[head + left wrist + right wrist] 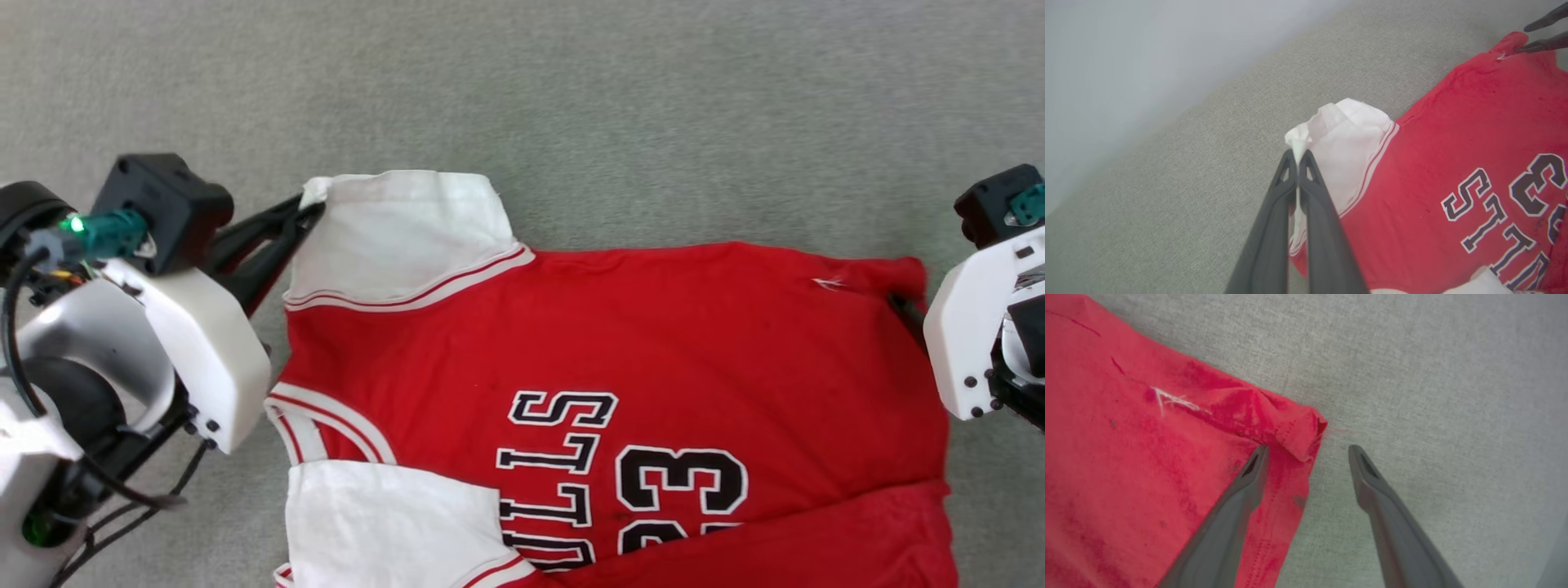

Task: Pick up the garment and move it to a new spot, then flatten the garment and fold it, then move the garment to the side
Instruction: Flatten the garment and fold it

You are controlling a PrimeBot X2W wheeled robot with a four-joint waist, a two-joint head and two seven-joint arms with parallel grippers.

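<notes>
The garment point(653, 343) lies spread on a grey woven surface point(571, 98), filling the head view from centre to 6 o'clock. It is a red jersey with 2 white sleeves, each edged in red-and-white stripes. Black white-outlined lettering point(555, 482) runs sideways: "LLS" reads clearly, and beside it "23" is partly under a red fold. At 10 o'clock the left end effector point(306, 214) is clamped on the corner of the far white sleeve point(400, 237). At 3 o'clock the right end effector point(1309, 450) stands apart, straddling the red hem corner.
</notes>
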